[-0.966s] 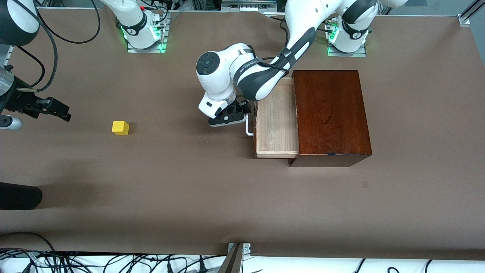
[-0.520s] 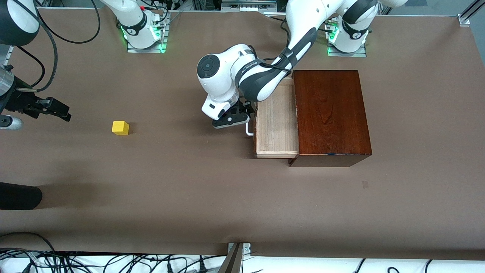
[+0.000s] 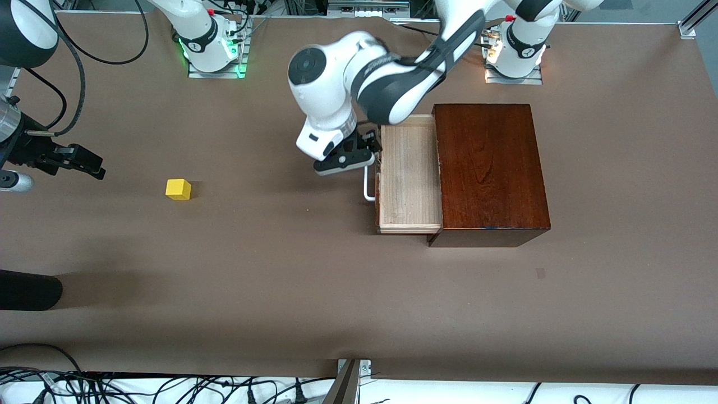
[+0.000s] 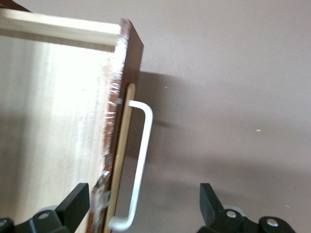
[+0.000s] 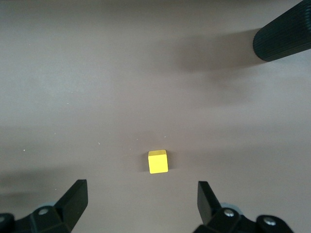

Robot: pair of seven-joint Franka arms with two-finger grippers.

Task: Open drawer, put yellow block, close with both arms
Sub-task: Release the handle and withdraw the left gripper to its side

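Observation:
The drawer (image 3: 406,179) stands pulled out of the dark-brown box (image 3: 488,168), its pale tray empty. Its white bar handle (image 3: 367,185) faces the right arm's end of the table. My left gripper (image 3: 350,159) hangs open over the handle's end nearest the robot bases, holding nothing. In the left wrist view the handle (image 4: 141,160) runs between the spread fingers of the left gripper (image 4: 143,191), clear of both. The yellow block (image 3: 178,189) sits on the table toward the right arm's end. My right gripper (image 3: 84,163) hovers open beside it; the right wrist view shows the block (image 5: 158,161) ahead of the right gripper (image 5: 142,191).
A black ribbed cylinder (image 3: 28,290) juts in at the table's edge at the right arm's end, nearer the front camera than the block, and shows as the cylinder (image 5: 284,39) in the right wrist view. Brown table surface surrounds the block and the box.
My left gripper has risen and drifted from the handle toward the robot bases, staying open. The drawer, the block and the right arm have not moved.

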